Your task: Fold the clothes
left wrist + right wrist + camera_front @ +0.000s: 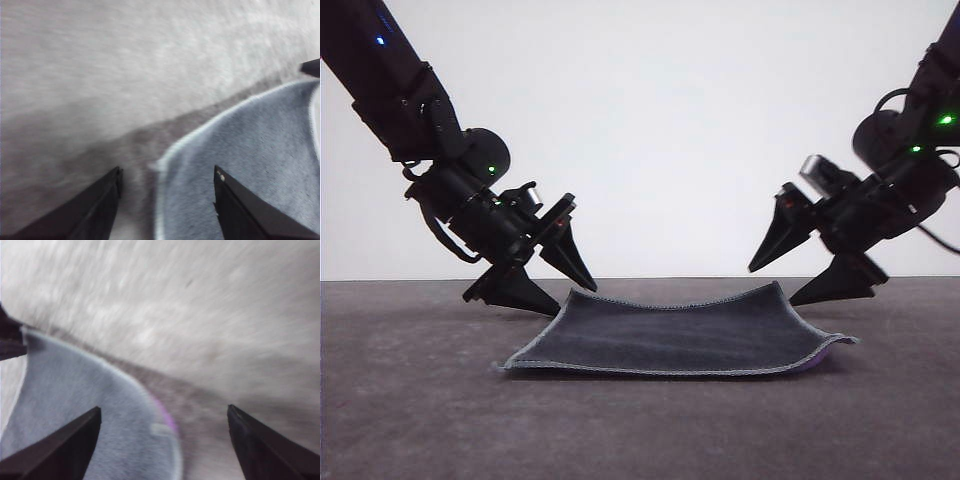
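Lying grey-face up mid-table (410, 420), the cloth (670, 340) sits between our left gripper (565, 295) and right gripper (785, 285), both spread wide, grasping nothing.

Counter (410, 420): flat surface covered in a grey, slightly mottled felt-like material, seen across the full width of the front view; a straight far edge is presented against the backdrop. In the left wrist view the same surface (125, 65) is rendered pale grey and blurred; likewise in the right wrist view (210, 305).

Backdrop (660, 120): plain white wall, unmarked, set behind the counter.
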Robot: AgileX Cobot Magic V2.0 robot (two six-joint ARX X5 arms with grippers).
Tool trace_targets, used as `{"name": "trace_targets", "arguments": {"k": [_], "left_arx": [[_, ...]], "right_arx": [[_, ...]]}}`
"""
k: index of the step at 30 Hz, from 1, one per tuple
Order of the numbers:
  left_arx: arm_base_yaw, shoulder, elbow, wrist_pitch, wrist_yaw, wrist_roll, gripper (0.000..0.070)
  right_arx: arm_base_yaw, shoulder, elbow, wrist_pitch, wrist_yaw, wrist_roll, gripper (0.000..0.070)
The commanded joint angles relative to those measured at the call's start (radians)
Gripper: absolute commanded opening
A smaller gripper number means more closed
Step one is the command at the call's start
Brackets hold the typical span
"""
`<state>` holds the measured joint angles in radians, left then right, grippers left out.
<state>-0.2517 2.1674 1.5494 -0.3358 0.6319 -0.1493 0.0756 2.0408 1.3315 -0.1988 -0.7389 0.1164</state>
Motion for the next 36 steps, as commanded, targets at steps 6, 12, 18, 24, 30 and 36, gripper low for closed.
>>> {"name": "trace_targets", "arguments": {"k": [6, 12, 18, 24, 30, 36], "left_arx": [[-0.018, 0.042, 0.015, -0.006, 0.000, 0.009, 0.0353], [-0.017, 0.042, 0.015, 0.004, 0.000, 0.008, 0.0353], [-0.017, 0.042, 0.015, 0.024, 0.000, 0.003, 0.0353], [-0.018, 0.042, 0.015, 0.019, 0.000, 0.006, 0.0012], [-0.018, 0.042, 0.016, 0.019, 0.001, 0.011, 0.0009], [-0.007, 0.014, 0.017, -0.014, 0.076, 0.045, 0.0009]], "right_arx": [[0.023, 0.039, 0.018, 0.004, 0.007, 0.006, 0.0504], [0.017, 0.039, 0.018, 0.003, 0.013, 0.000, 0.0453], [0.006, 0.039, 0.018, -0.003, 0.018, 0.000, 0.0364], [0.002, 0.039, 0.018, -0.006, 0.036, -0.007, 0.0005], [0.001, 0.039, 0.018, -0.005, 0.027, -0.032, 0.0000], [-0.021, 0.025, 0.018, -0.052, -0.080, -0.066, 0.0000]]}}
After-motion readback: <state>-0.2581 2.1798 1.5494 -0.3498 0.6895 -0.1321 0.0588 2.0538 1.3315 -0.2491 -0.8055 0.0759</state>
